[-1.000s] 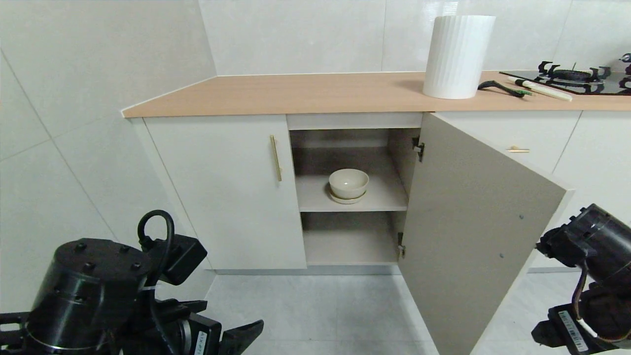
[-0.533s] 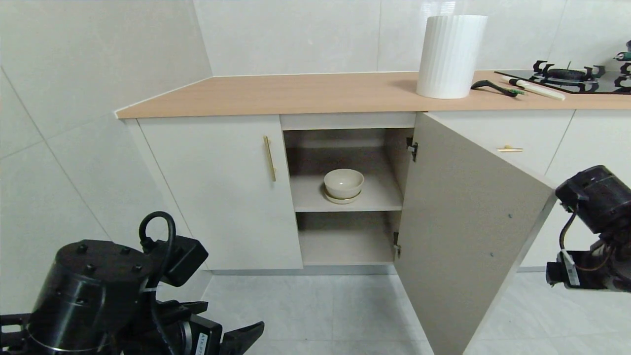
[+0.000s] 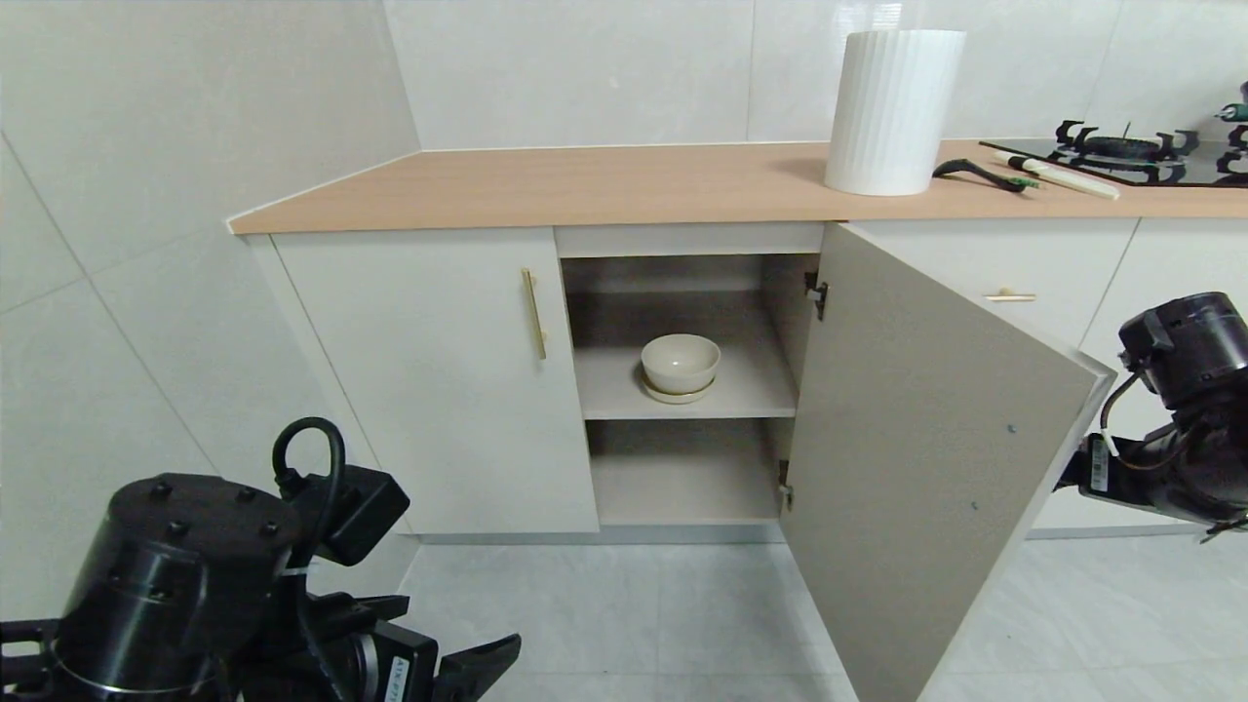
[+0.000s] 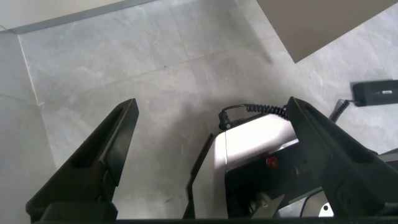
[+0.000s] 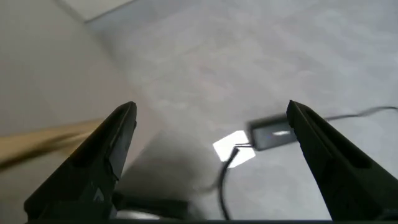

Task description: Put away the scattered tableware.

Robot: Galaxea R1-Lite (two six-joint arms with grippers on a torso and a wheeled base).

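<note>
Bowl on its saucer in the cupboard is looking light, glazed and brittle, so you are best taking its rim, left pincer and right pincer gaping.

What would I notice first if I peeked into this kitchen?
Probably the cupboard door, standing wide open below the wooden counter. Inside the cupboard, a cream bowl sits on a small plate on the upper shelf. A tall white ribbed container stands on the counter above the open door.
</note>
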